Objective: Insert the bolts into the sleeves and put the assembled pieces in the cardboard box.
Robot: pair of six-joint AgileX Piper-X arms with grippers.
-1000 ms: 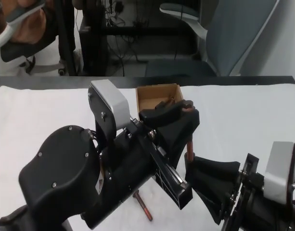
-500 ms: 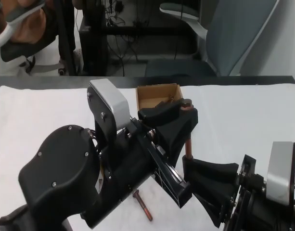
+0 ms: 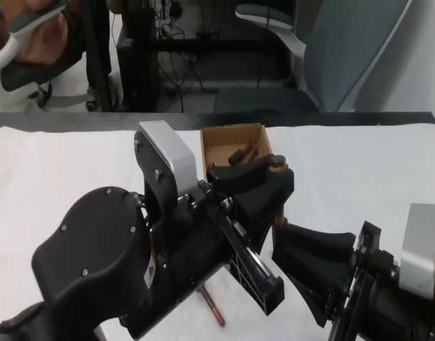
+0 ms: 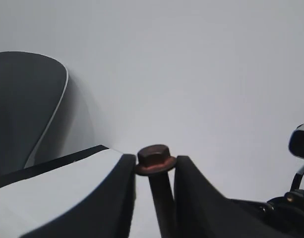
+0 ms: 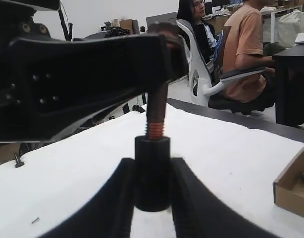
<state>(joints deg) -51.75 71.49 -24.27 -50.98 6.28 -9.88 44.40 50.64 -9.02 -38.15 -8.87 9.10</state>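
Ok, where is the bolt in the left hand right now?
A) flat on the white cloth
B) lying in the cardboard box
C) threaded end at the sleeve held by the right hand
C: the bolt hangs from the left hand with its threads meeting the top of the sleeve clamped in the right hand.

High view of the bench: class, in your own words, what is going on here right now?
The left gripper holds a bolt just under its head, pointing down. The right gripper holds a black sleeve upright beneath it. The bolt's tip is in the sleeve's mouth, with threads showing above. A second bolt lies on the white bench, and the cardboard box behind holds some pieces.
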